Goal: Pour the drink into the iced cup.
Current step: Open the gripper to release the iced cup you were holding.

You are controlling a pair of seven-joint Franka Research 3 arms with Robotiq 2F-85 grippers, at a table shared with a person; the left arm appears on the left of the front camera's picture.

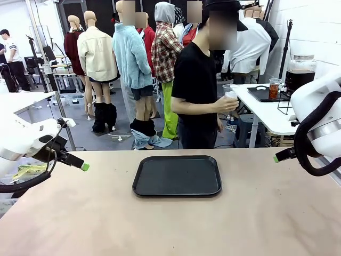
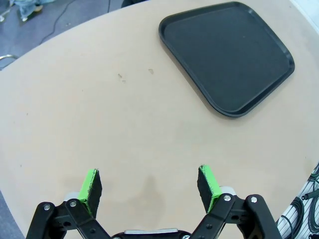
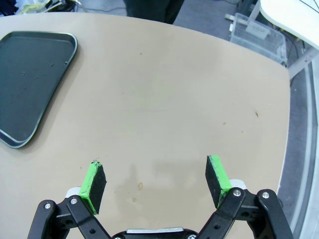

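The drink shows as dark brown liquid in a large clear dispenser jar (image 1: 300,73) on a white side table at the far right. A small clear cup (image 1: 274,88) of reddish-amber drink stands beside it on a dark tray (image 1: 261,95). A person in a black T-shirt stands behind my table, turned toward that side table, with a clear cup (image 1: 230,96) in one hand; its contents are too small to make out. My left gripper (image 2: 149,180) hangs open over bare tabletop, with nothing between its fingers. My right gripper (image 3: 155,172) is open and empty too, above the table's right part.
A black empty tray (image 1: 177,175) lies at the middle of the beige table (image 1: 170,229); it is also the tray (image 2: 227,52) ahead of my left gripper and the tray (image 3: 30,79) left of my right gripper. The table's rounded right edge (image 3: 288,124) is close.
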